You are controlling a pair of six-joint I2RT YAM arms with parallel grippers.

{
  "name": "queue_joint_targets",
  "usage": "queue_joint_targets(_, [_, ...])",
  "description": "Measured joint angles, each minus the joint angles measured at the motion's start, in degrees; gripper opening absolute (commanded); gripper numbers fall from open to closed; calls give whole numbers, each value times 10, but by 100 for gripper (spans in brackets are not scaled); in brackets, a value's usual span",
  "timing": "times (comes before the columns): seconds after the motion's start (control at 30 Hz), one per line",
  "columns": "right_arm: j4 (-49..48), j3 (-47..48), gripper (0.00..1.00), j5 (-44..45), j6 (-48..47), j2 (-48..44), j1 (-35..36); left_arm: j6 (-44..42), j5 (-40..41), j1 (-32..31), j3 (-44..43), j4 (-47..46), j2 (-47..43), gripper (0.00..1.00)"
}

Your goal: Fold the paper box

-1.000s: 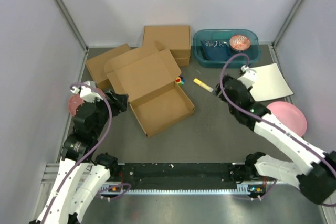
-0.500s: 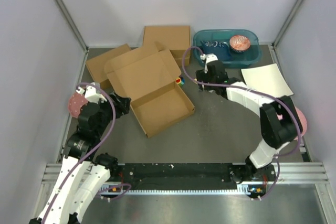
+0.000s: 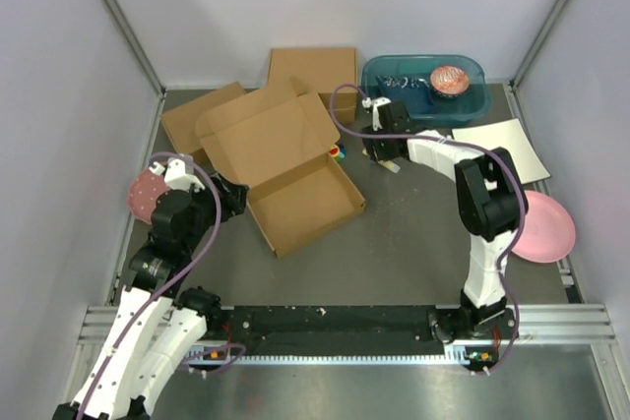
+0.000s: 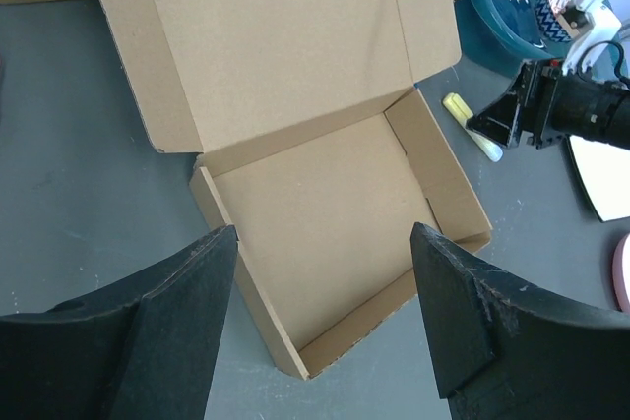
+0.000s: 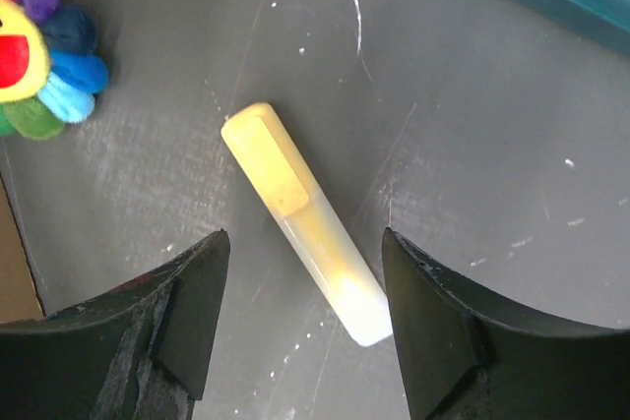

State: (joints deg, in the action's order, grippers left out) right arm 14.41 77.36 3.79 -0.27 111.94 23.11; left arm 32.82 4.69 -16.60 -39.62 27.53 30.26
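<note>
Paper box (image 3: 300,202) sat left-centre on the counter (image 3: 394,243), lid (image 3: 264,135) open; left claw (image 4: 323,243) spread over it, right claw (image 5: 303,243) spread over a yellow marker (image 5: 295,211), so I'd have pinned the near wall and swung the lid from its far edge.

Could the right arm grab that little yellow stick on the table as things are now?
Probably yes. The right tool hangs open straight above the yellow stick, a finger on each side. Nothing lies over it, and the flower toy sits clear.
</note>
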Motion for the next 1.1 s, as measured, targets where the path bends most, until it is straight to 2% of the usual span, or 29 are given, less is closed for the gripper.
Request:
queue_joint_targets(0.1, [23,34,42,-5,1,23,0,0,-3,0,2,-2,3,76])
queue_joint_targets(0.37, [76,51,44,-15,29,51,0,0,-4,0,4,-4,-7,76])
queue_joint_targets(0.43, [77,51,34,-16,35,51,0,0,-6,0,6,-5,-12,76])
queue_joint_targets(0.47, [78,51,22,-16,37,51,0,0,-7,0,7,-5,-14,76])
queue_joint_targets(0.57, [76,45,10,-13,47,48,0,2,-10,0,14,-5,-17,76])
queue_joint_targets(0.7, [66,14,6,-12,65,25,0,3,-13,0,24,-5,-19,76])
queue_joint_targets(0.9, [104,-75,5,2,106,-102,18,2,-12,0,24,-5,-20,76])
queue_joint_targets(0.97, [108,-76,6,17,116,-161,49,0,-9,0,24,-4,-20,76])
queue_joint_targets(1.1, [96,-58,5,13,138,-263,165,-2,3,0,22,2,-21,77])
